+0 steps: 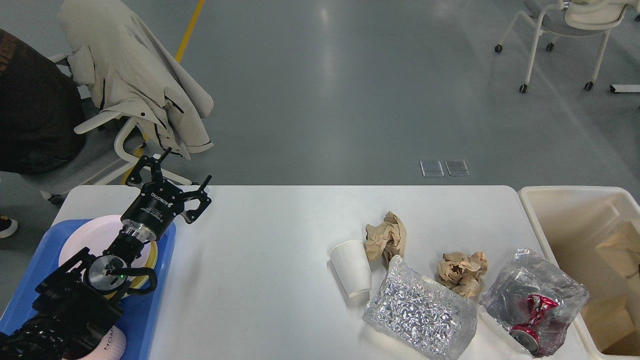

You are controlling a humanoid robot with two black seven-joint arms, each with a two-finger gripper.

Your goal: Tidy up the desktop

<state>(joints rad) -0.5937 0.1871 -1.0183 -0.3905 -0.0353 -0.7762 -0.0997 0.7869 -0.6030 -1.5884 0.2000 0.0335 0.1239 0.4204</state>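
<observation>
Desktop (270, 280) spreads under and to the right of your left gripper (172, 177). Its fingers stand wide apart, holding nothing, above the far-left corner.

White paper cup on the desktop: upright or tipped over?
Tipped over. The white paper cup lies on its side on the desktop, its open rim facing the far edge.

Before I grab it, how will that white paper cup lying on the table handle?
The paper cup lies on its side on the desktop, so a nudge would probably roll it in a curve. It looks empty, likely very light. Thin walls may crush under a firm squeeze.
</observation>
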